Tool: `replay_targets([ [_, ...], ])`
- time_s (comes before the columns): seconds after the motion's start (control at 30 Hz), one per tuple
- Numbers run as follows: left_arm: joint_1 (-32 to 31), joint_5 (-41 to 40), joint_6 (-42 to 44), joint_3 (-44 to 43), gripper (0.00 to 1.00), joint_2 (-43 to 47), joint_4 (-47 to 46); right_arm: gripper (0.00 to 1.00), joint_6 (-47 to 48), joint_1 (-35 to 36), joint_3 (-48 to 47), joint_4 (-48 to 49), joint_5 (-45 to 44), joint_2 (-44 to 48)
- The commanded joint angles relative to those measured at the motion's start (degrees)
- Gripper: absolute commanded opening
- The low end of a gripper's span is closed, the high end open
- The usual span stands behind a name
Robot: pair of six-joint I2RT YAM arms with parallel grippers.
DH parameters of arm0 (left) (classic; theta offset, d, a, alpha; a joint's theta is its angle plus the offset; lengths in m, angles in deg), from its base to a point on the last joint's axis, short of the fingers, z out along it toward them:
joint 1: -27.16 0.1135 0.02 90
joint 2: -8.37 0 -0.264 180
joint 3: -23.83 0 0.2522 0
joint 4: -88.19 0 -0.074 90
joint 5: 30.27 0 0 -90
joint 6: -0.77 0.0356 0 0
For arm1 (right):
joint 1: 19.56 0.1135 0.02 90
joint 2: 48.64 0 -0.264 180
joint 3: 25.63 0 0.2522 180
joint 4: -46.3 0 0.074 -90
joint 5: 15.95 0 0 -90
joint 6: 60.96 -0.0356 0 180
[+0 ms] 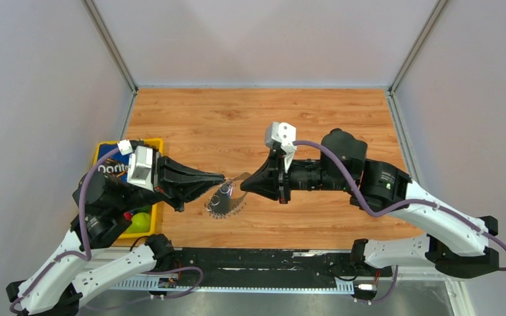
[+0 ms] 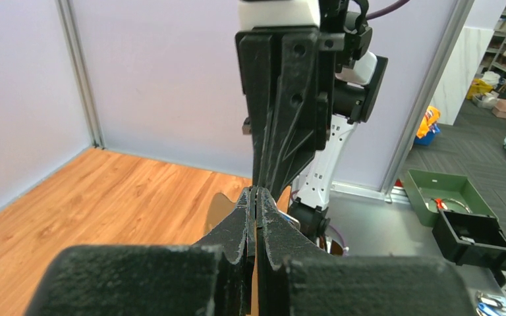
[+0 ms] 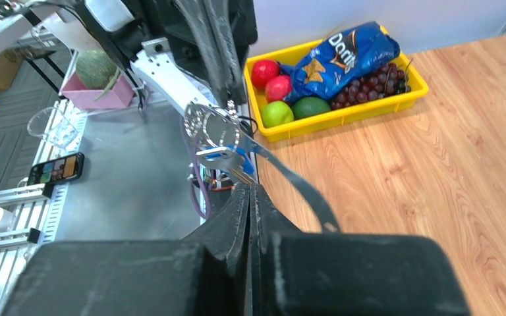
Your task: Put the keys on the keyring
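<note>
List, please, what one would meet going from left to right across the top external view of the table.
yellow tray → left pincer → right pincer. The keyring hangs beneath where the two tips meet, overlapping both, so it is left out of the order.

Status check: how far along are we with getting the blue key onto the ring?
Done: both pieces are lifted between the arms. In hand: the left gripper is shut, apparently pinching the keyring from above. The right gripper is shut on the blue-headed key, pressed against the ring. Left: I cannot tell whether the key is threaded on, and nothing is released yet.
</note>
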Motion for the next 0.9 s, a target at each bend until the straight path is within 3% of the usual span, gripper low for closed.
replay_targets([
  [0.0, 0.1, 0.1, -0.8, 0.0, 0.00, 0.5, -4.1, 0.05, 0.6, 0.3, -3.5, 0.7, 0.5, 2.3],
  [0.37, 0.1, 0.2, -0.9, -0.1, 0.00, 0.5, -4.2, 0.15, 1.5, 0.4, -7.5, 0.9, 1.0, -0.8],
  [0.87, 0.1, 0.2, -0.9, 0.5, 0.00, 1.1, -4.6, 0.15, 0.4, 0.4, -7.4, 2.7, 2.4, -1.7],
])
